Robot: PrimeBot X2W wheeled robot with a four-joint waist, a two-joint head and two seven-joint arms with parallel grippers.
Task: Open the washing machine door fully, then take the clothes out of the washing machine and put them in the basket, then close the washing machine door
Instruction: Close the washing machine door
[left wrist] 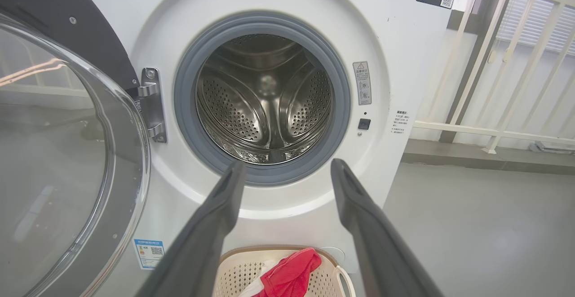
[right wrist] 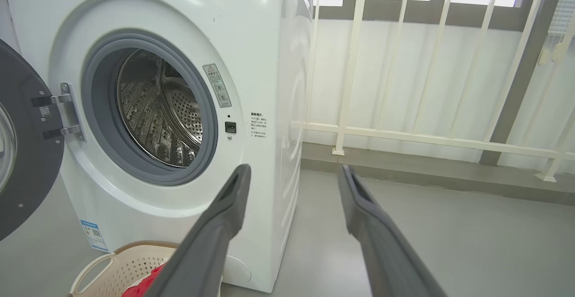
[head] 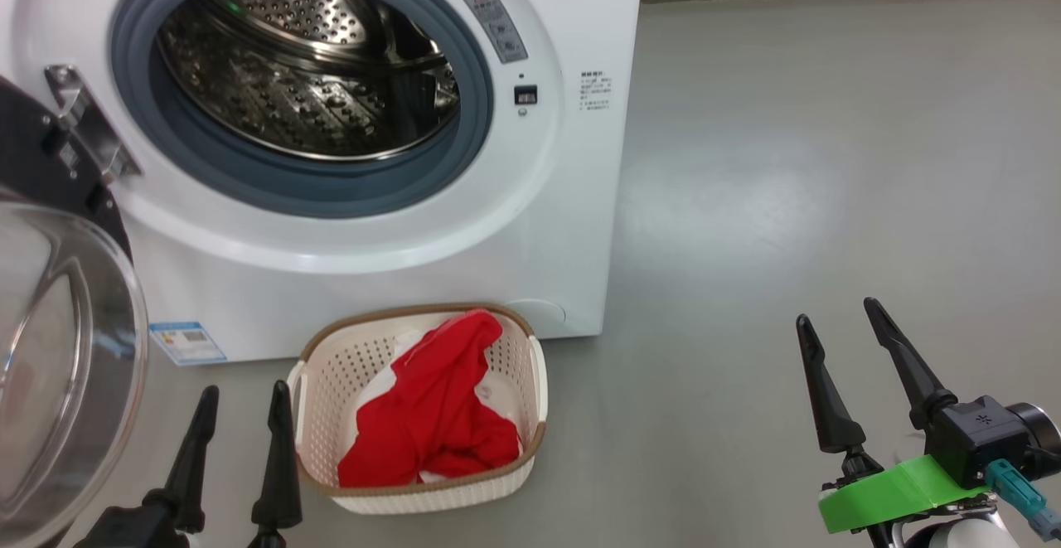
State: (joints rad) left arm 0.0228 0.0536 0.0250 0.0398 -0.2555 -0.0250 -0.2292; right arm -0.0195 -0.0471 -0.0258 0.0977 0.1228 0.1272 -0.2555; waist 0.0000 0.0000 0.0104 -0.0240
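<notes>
So the washing machine [head: 547,225] is a white front-loader box with a smooth glossy front, a thick grey rubber ring [head: 207,171] round the opening and a shiny steel drum [head: 307,75] behind it, all ribs and little punched holes. The washing machine door [head: 58,349] stands open on the robot's left, hung on a metal hinge [head: 83,121]. It has a wide black rim and a big bulging bowl of clear glass that picks up reflections. There's a small blue label [head: 187,342] at the lower left corner of the front. On the grey floor [head: 787,158], just in front of the machine and below the opening, sits the basket [head: 336,382]: cream plastic full of tiny holes, rounded rectangle, brown woven-look rim, loop handles on the sides. A crumpled red garment [head: 431,415] lies in it with a bit of white cloth peeking out. The left gripper [head: 246,389] hangs just left of the basket, its dark tapered fingers apart and holding nothing. The right gripper [head: 836,312] is well off to the right over the floor, also spread and empty, with a green band [head: 895,494] at its base.
</notes>
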